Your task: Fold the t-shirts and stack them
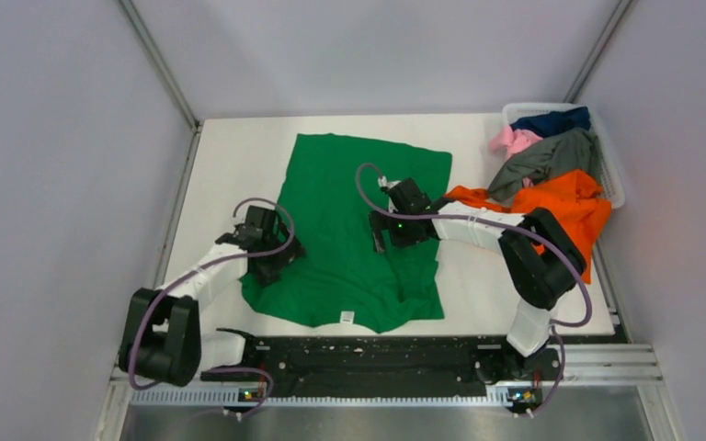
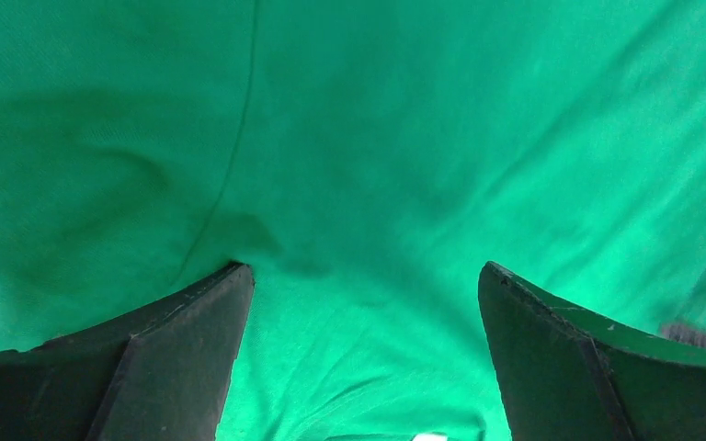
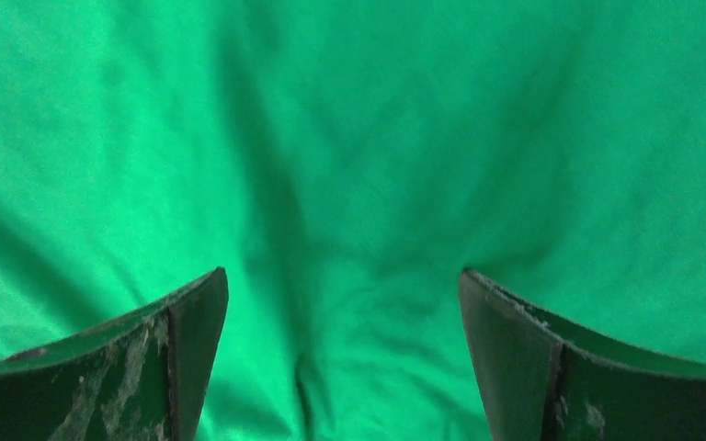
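A bright green t-shirt (image 1: 349,211) lies spread flat on the white table, with its collar label toward the near edge. My left gripper (image 1: 278,260) hangs over the shirt's left edge, near the sleeve. In the left wrist view it (image 2: 363,285) is open, with only green cloth (image 2: 377,138) between its fingers. My right gripper (image 1: 384,237) is over the middle right of the shirt. It (image 3: 342,280) is open too, close above wrinkled green cloth (image 3: 358,138). Neither holds anything. Orange (image 1: 575,204), grey (image 1: 544,161), pink (image 1: 511,140) and navy (image 1: 552,120) t-shirts are heaped at the back right.
A white plastic basket (image 1: 615,179) stands at the table's back right corner, with the heap spilling out of it; the orange shirt hangs onto the table by my right arm. Grey walls enclose the table on three sides. A black rail (image 1: 377,354) runs along the near edge.
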Robot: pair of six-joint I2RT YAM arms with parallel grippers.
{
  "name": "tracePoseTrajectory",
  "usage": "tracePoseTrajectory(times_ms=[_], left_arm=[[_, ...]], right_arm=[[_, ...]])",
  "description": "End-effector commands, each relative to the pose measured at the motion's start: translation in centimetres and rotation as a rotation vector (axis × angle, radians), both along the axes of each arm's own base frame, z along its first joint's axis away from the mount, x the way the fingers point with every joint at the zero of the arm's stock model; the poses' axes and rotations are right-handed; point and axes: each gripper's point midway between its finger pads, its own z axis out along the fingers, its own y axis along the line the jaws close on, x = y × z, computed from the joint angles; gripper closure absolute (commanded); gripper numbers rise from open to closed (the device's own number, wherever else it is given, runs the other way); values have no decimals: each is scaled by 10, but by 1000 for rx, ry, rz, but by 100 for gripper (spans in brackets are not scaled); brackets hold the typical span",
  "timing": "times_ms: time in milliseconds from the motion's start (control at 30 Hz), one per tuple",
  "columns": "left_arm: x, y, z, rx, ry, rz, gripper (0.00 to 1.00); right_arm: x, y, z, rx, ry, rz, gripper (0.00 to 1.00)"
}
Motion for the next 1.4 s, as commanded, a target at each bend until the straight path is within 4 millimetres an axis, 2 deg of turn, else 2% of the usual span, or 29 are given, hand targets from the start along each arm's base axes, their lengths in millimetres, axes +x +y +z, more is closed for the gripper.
tracePoseTrajectory(times_ms=[0, 67, 100, 133, 200, 267, 367, 400, 433, 467, 533, 600, 667, 700, 733, 800, 867, 900, 933, 1033, 1067, 1100, 1133, 1167, 1233, 1267, 1367], left_arm=[[50, 48, -18, 140, 1, 154, 1], [72, 63, -22, 163, 64, 185, 1], [85, 72, -30, 177, 101, 199, 1], [100, 77, -32, 180, 110, 207, 8], [134, 81, -36, 160, 130, 205, 11], [170, 76, -32, 131, 135, 187, 11], [226, 55, -22, 25, 77, 113, 9], [244, 51, -22, 5, 50, 90, 9], [271, 45, -11, -24, -4, 61, 9], [289, 39, -7, -50, -23, 45, 9], [316, 29, -7, -103, -39, 6, 10], [343, 21, -4, -142, -94, -24, 10], [366, 20, 0, -147, -157, -39, 3], [376, 21, 4, -139, -189, -41, 2], [384, 34, 14, -131, -222, -29, 1], [392, 41, 45, -119, -291, -40, 1], [390, 44, 83, -85, -351, -57, 1], [386, 47, 101, -63, -377, -62, 1], [380, 48, 122, -44, -405, -65, 1], [348, 49, 172, 2, -454, -66, 1], [334, 50, 182, 24, -460, -57, 1], [312, 47, 175, 38, -427, -55, 1], [296, 38, 185, 47, -442, -64, 1], [272, 32, 171, 54, -406, -69, 1], [233, 22, 162, 60, -398, -75, 1], [212, 18, 154, 59, -386, -66, 1], [152, 14, 110, 84, -322, -30, 1]], right_arm=[[0, 17, -1, 69, 8, 52, 7], [-22, 26, -8, 112, 64, 91, 8], [-32, 32, -10, 141, 87, 115, 8], [-41, 40, -10, 171, 105, 140, 8], [-60, 59, -9, 229, 147, 199, 8], [-79, 82, -4, 276, 183, 274, 8], [-115, 129, 7, 347, 222, 434, 8], [-125, 148, 17, 392, 228, 495, 8], [-136, 163, 24, 434, 253, 554, 8], [-142, 176, 31, 463, 260, 591, 8], [-144, 194, 47, 510, 250, 643, 8], [-136, 206, 71, 553, 192, 657, 7], [-125, 210, 95, 570, 99, 669, 7], [-116, 207, 105, 568, 50, 650, 6], [-104, 199, 110, 557, 12, 611, 5], [-76, 176, 118, 544, -35, 501, 4], [-47, 143, 119, 544, -50, 358, 1], [-27, 120, 117, 539, -66, 273, 1], [-15, 101, 112, 522, -80, 207, 1], [16, 44, 94, 414, -130, 27, 1], [24, 27, 84, 372, -136, -31, 1], [30, 13, 76, 338, -134, -73, 1], [37, 5, 70, 322, -132, -93, 1], [43, 1, 65, 314, -124, -105, 1], [55, -1, 51, 283, -109, -107, 1], [62, 1, 49, 270, -111, -107, 1], [71, 3, 33, 221, -68, -94, 1]])
